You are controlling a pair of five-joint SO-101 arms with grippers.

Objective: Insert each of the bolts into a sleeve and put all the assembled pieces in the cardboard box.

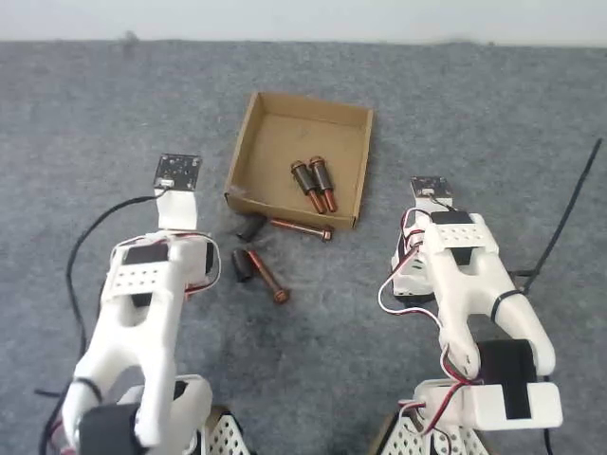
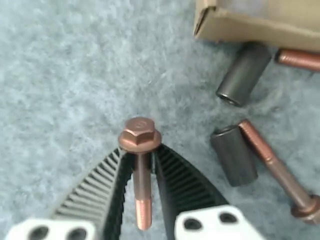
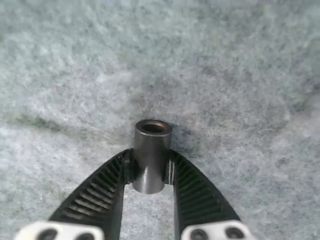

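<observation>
Surface: grey felt tabletop (image 1: 95, 114), one arm at either side of scattered hardware.
Left gripper (image 2: 141, 154): closed tight on a bolt (image 2: 140, 136) at the shank, hex head clear past the tips, threaded end back toward the wrist.
Loose sleeves (image 1: 250, 227), loose bolts (image 1: 301, 228): two of each, just in front of the box, not yet joined.
Cardboard box (image 1: 289, 210): two assembled pieces (image 1: 314, 185) inside, near the front wall.
Right gripper (image 3: 149, 162): clamped around a sleeve (image 3: 152, 142), bore left open outward, likely to receive a bolt.

The left claw (image 2: 141, 153) pinches a copper bolt (image 2: 141, 137) by its shank; two dark sleeves (image 2: 242, 75) and two loose bolts (image 2: 272, 167) lie near the cardboard box (image 2: 250, 30).
</observation>
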